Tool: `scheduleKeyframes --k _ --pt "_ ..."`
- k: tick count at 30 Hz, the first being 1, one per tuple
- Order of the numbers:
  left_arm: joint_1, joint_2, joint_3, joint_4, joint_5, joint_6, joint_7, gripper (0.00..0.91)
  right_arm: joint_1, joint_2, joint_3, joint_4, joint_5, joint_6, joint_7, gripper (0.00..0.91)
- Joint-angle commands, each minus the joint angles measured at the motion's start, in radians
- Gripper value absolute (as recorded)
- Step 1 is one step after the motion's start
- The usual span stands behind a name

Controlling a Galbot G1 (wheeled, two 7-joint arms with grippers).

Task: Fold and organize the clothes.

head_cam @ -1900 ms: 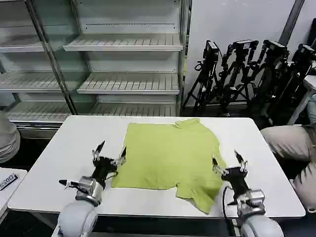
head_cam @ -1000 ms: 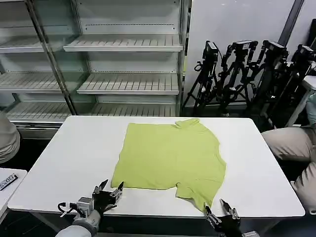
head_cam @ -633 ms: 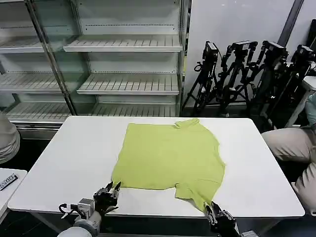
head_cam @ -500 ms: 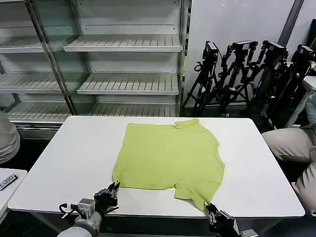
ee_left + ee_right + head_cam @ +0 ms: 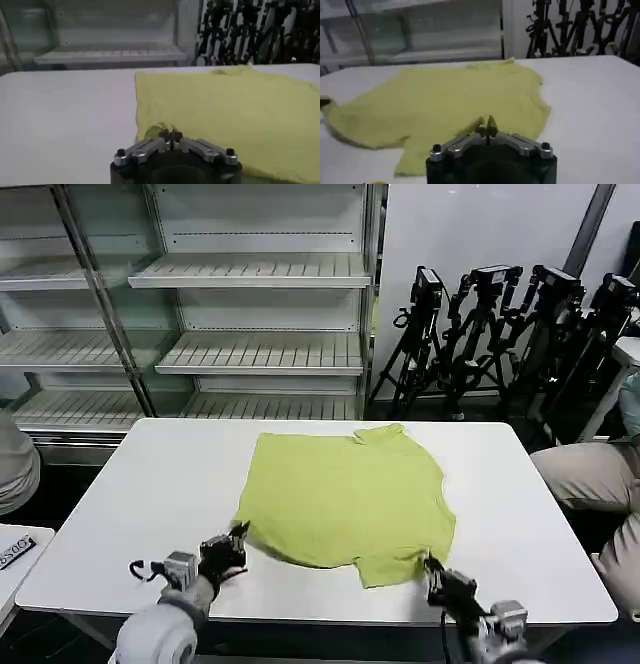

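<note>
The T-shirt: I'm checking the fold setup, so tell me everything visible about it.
The T-shirt is lime yellow-green, soft and cotton-like, lying mostly flat on the white table with its collar at the right edge and no print showing. The left tool is shut on its near left corner and the right tool on its near right corner, both corners lifted and puckered.

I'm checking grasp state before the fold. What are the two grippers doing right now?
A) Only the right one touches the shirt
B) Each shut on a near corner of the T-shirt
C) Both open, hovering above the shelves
B: the left gripper and right gripper are each pinched shut on a near corner of the T-shirt, whose cloth bunches at the fingertips in both wrist views.
</note>
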Motion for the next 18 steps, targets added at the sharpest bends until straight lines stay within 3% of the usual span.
scheduleKeyframes --k 1,5,18 --pt "-0.229 -0.021 0.033 0.171 -0.041 0.001 0.012 0.010 0.258 0.010 -0.016 -0.191 0.003 -0.023 -0.001 0.000" --pt "-0.303 -0.033 0.098 0.235 -0.041 0.001 0.010 0.010 0.265 0.015 0.004 -0.234 -0.020 -0.012 -0.012 0.000" --pt "-0.345 -0.047 0.093 0.320 -0.040 -0.005 0.011 0.010 0.353 0.032 -0.029 -0.331 -0.043 0.008 -0.027 0.000"
